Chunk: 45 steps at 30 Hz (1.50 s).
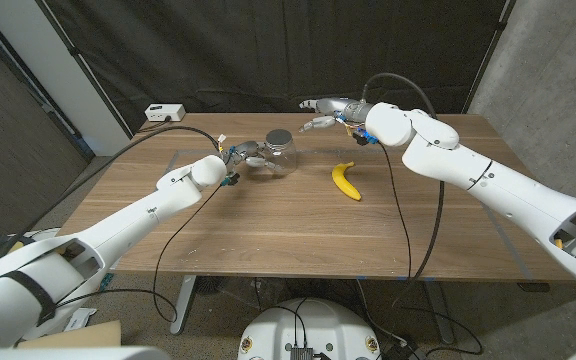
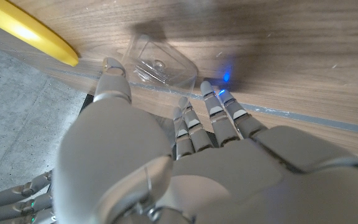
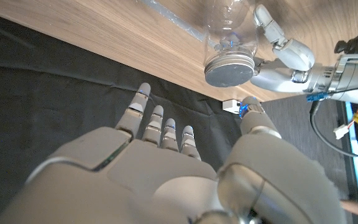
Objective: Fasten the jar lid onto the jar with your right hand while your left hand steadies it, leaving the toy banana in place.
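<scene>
On the wooden counter [image 1: 268, 225] before black curtains, my left hand [image 1: 244, 156] grips the jar [image 1: 279, 152]; my right hand [image 1: 320, 113] hovers spread.

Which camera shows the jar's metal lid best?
The right wrist view: the lid faces the camera on the jar. The head view shows it small; the left wrist view shows just clear glass.

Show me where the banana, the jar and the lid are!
banana [image 1: 345, 181], head view, the middle of its yellow curve.
jar [image 1: 280, 159], head view, its clear glass side.
lid [image 3: 228, 70], right wrist view, the flat grey top, on the jar.
</scene>
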Available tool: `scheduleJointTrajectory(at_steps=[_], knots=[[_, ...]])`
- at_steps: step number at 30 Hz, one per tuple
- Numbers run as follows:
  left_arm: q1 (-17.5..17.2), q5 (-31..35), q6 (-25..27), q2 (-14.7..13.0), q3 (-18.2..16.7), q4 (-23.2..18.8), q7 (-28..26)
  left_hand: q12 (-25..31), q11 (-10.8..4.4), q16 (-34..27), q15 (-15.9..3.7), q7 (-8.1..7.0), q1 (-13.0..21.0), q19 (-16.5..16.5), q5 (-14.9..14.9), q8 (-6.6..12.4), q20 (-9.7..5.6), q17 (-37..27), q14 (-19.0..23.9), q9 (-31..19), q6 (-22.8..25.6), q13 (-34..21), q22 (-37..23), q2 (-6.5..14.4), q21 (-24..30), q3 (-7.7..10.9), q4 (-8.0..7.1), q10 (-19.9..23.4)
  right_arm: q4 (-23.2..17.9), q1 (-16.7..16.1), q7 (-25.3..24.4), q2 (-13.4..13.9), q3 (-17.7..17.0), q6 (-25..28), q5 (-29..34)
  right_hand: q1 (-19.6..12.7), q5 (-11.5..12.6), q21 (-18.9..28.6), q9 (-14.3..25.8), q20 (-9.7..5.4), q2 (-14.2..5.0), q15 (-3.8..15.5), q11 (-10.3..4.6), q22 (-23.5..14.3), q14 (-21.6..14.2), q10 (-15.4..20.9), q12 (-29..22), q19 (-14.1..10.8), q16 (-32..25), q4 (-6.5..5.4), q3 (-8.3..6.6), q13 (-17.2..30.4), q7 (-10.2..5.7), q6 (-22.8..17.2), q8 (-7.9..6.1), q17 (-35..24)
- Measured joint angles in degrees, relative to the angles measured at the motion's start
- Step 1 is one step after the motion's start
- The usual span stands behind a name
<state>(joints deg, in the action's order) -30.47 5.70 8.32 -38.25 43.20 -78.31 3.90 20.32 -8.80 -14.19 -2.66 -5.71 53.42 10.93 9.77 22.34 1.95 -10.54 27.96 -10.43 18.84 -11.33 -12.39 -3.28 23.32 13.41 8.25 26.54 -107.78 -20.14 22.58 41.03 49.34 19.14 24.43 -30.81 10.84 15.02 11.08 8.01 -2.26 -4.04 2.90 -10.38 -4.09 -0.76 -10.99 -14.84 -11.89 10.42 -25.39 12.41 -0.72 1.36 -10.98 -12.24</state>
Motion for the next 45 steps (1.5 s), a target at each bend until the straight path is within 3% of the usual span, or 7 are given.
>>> scheduleJointTrajectory(at_steps=[6, 11, 12, 24, 34, 37, 45], knots=[[-0.3, 0.2, 0.9, -0.2, -0.1, -0.9, -0.2, -0.3, -0.17, 0.2, 0.0, 0.0, 0.0, 0.0, 0.2, -0.17, 0.0, 0.2, 0.0, -0.1, 0.0, 0.0, 0.0, 0.0, 0.0, 0.0, 0.02, 0.6, 3.6, 4.5, 5.3, -2.8, 2.6, -2.3, 3.6, -1.4, 0.4, -0.2, 0.0, -0.44, 0.59, -0.18, -0.11, 0.0, 0.8, -1.5, 0.0, 0.6, 0.2, 0.0, 0.0, 0.0, -0.22, 1.5, 0.4, 0.0], [-0.5, 0.2, 1.1, -0.3, -0.2, -1.3, -0.2, -0.3, -0.11, 0.2, 0.0, 0.0, 0.0, -0.4, 0.2, -0.17, -0.16, 0.2, 0.0, -0.1, 0.0, 0.0, 0.0, 0.0, 0.0, 0.03, -0.01, 0.7, 4.4, 5.5, 8.7, -3.5, 3.2, -4.1, 6.1, -3.6, 0.8, -0.2, 0.3, -0.33, 0.8, 0.07, -0.57, 0.0, 1.0, -2.0, 0.0, 0.0, 0.2, 0.0, 0.0, 0.0, -1.13, 2.4, 0.4, 0.3], [-0.5, 0.2, 1.5, -0.3, -0.2, -1.4, -0.3, -0.3, -0.11, 0.4, 0.0, 0.0, 0.0, -0.4, 0.2, -0.17, -0.19, 0.2, 0.0, -0.2, 0.0, -0.1, 0.0, 0.0, 0.0, 0.03, -0.01, 0.7, 6.3, 7.9, 9.3, -5.1, 4.7, -4.5, 6.6, -4.1, 0.8, -0.2, 0.3, -0.35, 0.88, 0.15, -0.7, 0.0, 1.0, -2.1, 0.0, -0.2, 0.2, 0.11, -0.11, 0.0, -1.34, 2.6, 0.39, 0.3], [-0.8, 0.4, 2.6, -0.4, -0.2, -2.3, -0.5, -0.7, -0.18, 0.7, 0.0, 0.0, 0.0, -0.4, 0.2, -0.24, -0.2, 0.2, 0.0, -0.2, 0.0, -0.1, 0.0, 0.0, 0.0, 0.03, -0.01, 1.0, 12.9, 15.6, 18.5, -10.7, 9.3, -9.7, 11.7, -12.0, 1.7, -0.4, 0.3, -1.27, 0.42, 1.27, -2.83, 0.3, 0.4, -1.7, -0.9, -1.9, 0.2, 0.4, -2.13, 0.3, -4.25, 2.6, -0.28, 0.5], [-1.0, 0.4, 2.9, -0.5, -0.2, -2.6, -0.7, -0.9, -0.19, 0.7, 0.0, 0.0, -0.1, -0.9, 0.2, -0.63, -0.26, 0.2, 0.0, -0.2, 0.0, -0.1, 0.0, 0.1, 0.0, 0.04, -0.01, 1.0, 17.0, 19.6, 24.1, -14.2, 12.1, -13.7, 14.4, -16.0, 1.7, -1.3, 0.5, -1.56, 1.02, 1.46, -3.41, 0.3, 1.0, -3.2, -0.9, -2.2, 0.5, 0.32, -2.85, 0.3, -7.41, 4.5, -0.28, 0.5], [-1.0, 0.4, 3.0, -0.5, -0.2, -2.6, -0.7, -1.2, -0.19, 0.7, 0.0, 0.0, -0.1, -0.9, 0.1, -0.64, -0.26, 0.1, 0.0, -0.1, 0.0, -0.1, 0.0, 0.1, 0.0, 0.04, -0.01, 1.0, 18.6, 20.8, 25.3, -15.6, 13.1, -14.8, 15.0, -16.9, 1.7, -1.3, 0.5, -1.56, 0.96, 1.46, -2.9, 0.3, 1.0, -3.7, -0.9, -2.2, 0.5, 0.32, -2.85, 0.3, -7.05, 5.4, -0.28, 0.5], [-1.1, 0.2, 3.0, -0.5, -0.3, -2.6, -0.8, -1.4, -0.11, 1.1, 0.0, 0.0, -0.5, -1.4, 0.0, -0.84, -0.13, 0.1, 0.0, -0.1, 0.0, -0.2, 0.0, 0.5, 0.0, 0.04, -0.01, 1.1, 22.5, 23.1, 27.4, -18.4, 14.8, -17.3, 16.2, -17.8, 1.3, -1.7, 0.5, -1.87, 1.41, 1.46, -3.32, 0.3, 1.0, -4.1, -0.9, -2.5, 0.5, -0.17, -2.36, 0.2, -8.42, 5.7, -0.28, 0.5]])
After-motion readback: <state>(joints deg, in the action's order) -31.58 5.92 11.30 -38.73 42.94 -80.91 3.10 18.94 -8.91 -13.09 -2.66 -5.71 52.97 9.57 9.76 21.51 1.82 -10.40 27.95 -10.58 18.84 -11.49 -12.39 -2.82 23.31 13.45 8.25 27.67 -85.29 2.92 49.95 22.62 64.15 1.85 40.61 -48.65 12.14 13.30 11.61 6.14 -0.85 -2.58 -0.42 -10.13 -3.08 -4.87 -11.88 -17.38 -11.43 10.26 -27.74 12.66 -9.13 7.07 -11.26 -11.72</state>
